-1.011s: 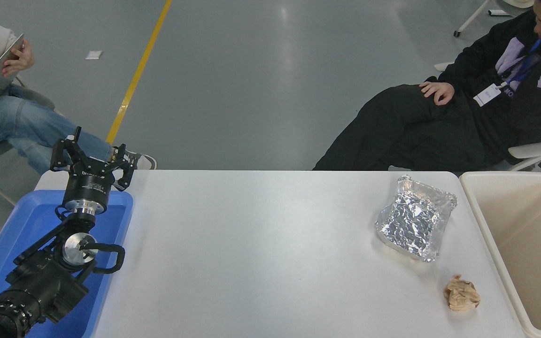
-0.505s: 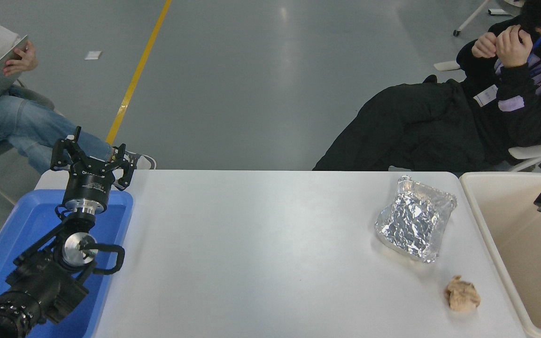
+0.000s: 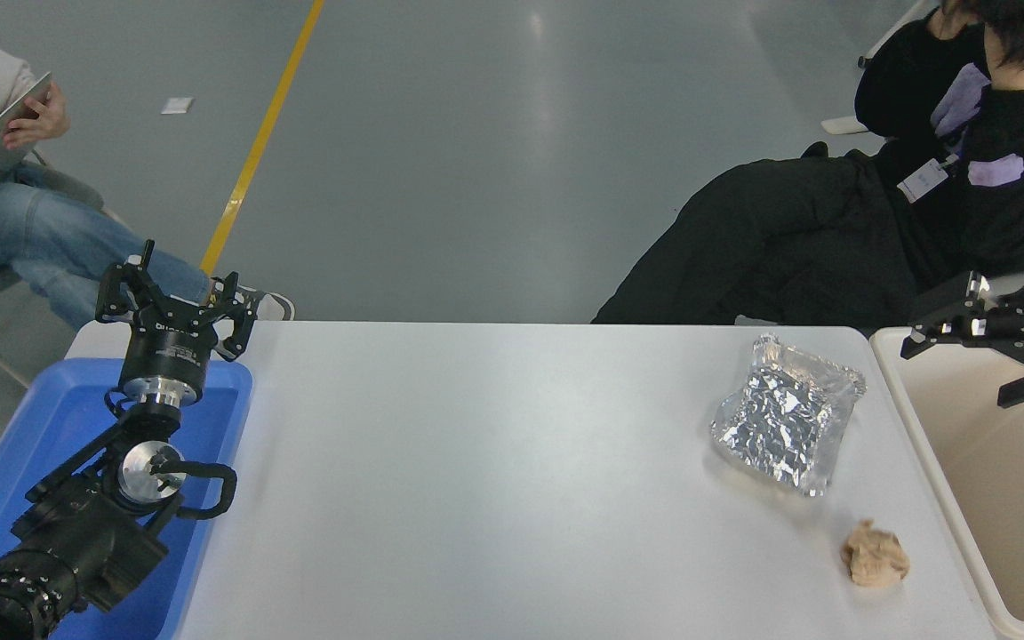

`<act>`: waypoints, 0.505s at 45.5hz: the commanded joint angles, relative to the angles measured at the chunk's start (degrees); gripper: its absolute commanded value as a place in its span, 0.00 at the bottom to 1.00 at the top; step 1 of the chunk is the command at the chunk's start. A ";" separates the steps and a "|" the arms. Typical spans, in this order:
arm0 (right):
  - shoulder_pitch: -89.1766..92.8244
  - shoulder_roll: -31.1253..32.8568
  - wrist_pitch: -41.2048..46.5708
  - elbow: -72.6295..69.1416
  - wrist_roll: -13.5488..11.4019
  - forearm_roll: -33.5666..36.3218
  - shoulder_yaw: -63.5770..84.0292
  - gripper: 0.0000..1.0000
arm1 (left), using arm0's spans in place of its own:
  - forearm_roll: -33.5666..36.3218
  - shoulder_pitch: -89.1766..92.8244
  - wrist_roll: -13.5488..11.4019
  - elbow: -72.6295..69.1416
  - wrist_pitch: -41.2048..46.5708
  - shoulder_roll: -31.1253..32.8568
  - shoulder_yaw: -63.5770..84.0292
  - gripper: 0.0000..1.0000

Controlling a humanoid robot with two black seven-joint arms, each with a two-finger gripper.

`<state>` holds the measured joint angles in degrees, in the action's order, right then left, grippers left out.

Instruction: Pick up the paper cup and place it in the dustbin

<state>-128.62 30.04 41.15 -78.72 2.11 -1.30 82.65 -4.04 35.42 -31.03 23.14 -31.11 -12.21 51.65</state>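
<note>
Nearest, the left arm sits parked over the blue plastic tray (image 3: 50, 418) at the lower left, its left pincer (image 3: 176, 298) spread wide and holding nothing, exactly as it was a second ago. On the white table (image 3: 476, 462) the crumpled brown paper ball (image 3: 874, 555) lies near the front right, with the crinkled silver foil tray (image 3: 786, 413) behind it; neither has shifted. At the right edge stands the dustbin (image 3: 921, 436). A second ago only a sliver of the right pincer (image 3: 965, 360) showed low inside it; now it has risen above the bin's far rim, fingers spread wide and empty. The paper cup is nowhere in view, on the table or in either pincer. My reading is that the cup already lies in the bin, hidden, and the arm is withdrawing.
</note>
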 commanded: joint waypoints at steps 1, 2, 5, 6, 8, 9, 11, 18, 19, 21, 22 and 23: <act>-9.36 -8.50 3.85 -3.72 -0.09 -0.37 -0.29 1.00 | 0.00 0.00 0.00 -0.03 0.00 -0.01 -0.06 0.99; -9.37 -9.20 3.85 -3.81 -0.09 -0.63 -0.73 1.00 | 0.00 0.00 0.00 -0.03 0.00 -0.01 -0.06 0.99; -9.10 -12.01 3.85 -3.81 -0.09 -1.51 -1.70 1.00 | 0.00 0.00 0.00 -0.03 0.09 -0.01 0.02 0.99; -9.01 -12.89 3.85 -3.81 -0.09 -1.51 -1.97 1.00 | 0.00 0.00 0.00 -0.03 0.00 -0.01 -0.06 0.99; -8.84 -14.12 3.85 -3.81 -0.09 -1.60 -2.75 1.00 | 0.00 0.00 0.00 -0.03 0.00 -0.01 0.02 0.99; -8.66 -14.56 3.85 -3.81 -0.09 -1.69 -3.19 1.00 | 0.00 0.00 0.00 -0.03 0.00 -0.01 -0.06 0.99; -8.49 -15.36 3.85 -3.81 -0.09 -1.77 -3.81 1.00 | 0.08 0.00 0.00 -0.03 0.00 -0.01 -0.06 0.99; -8.40 -15.19 3.85 -3.72 -0.09 -1.51 -5.04 1.00 | 0.08 0.00 0.00 0.06 0.00 -0.01 0.02 0.99; -8.49 -15.10 3.85 -3.72 -0.09 -1.34 -4.96 1.00 | 0.00 0.00 0.00 -0.03 0.00 -0.01 0.02 0.99; -8.49 -14.92 3.85 -3.72 -0.09 -1.07 -4.96 1.00 | 0.08 0.00 0.00 -0.03 0.09 -0.01 0.02 0.99; -8.49 -14.75 3.85 -3.72 -0.09 -1.07 -4.96 1.00 | 0.08 0.00 0.00 -0.03 0.00 -0.01 0.02 0.99; -8.40 -14.57 3.85 -3.72 -0.09 -1.07 -4.96 1.00 | 0.08 0.00 0.00 0.06 0.00 -0.01 0.02 0.99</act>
<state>-136.38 16.78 44.63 -82.12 2.02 -2.68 78.90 -4.05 35.42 -31.02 23.12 -31.11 -12.21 51.65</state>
